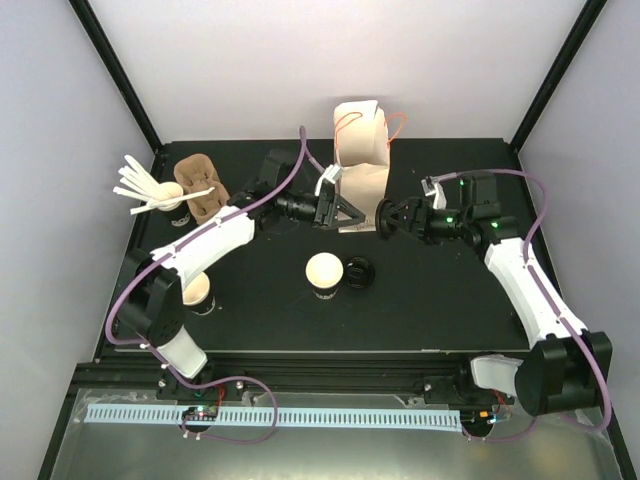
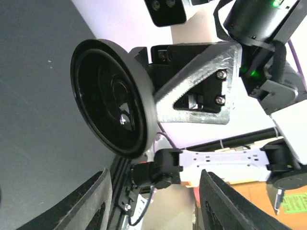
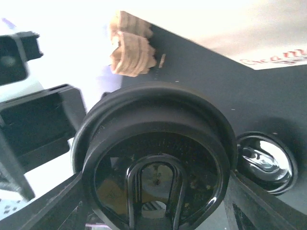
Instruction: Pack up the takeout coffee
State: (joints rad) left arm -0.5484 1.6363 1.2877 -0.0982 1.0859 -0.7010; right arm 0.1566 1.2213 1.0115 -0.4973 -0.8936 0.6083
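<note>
Looking at the right gripper (image 1: 386, 218) clamped tight on a black lid (image 3: 153, 158), held upright off the table. Facing it, fingers spread wide, close but not touching: the left gripper (image 1: 345, 212). Back toward the bases from both, a lidless coffee cup (image 1: 325, 270), second lid (image 1: 358, 272) just beside.

A round black lid (image 3: 153, 158) fills the view from centre to 6 o'clock, pinched at its rim by the right gripper (image 3: 156, 211), whose fingers (image 3: 264, 211) show at 5 and 7 o'clock. On the black worktop (image 3: 216, 86) a second black lid (image 3: 265, 163) lies at 4 o'clock, and a brown pulp carrier (image 3: 130, 50) sits at 11 o'clock.
</note>
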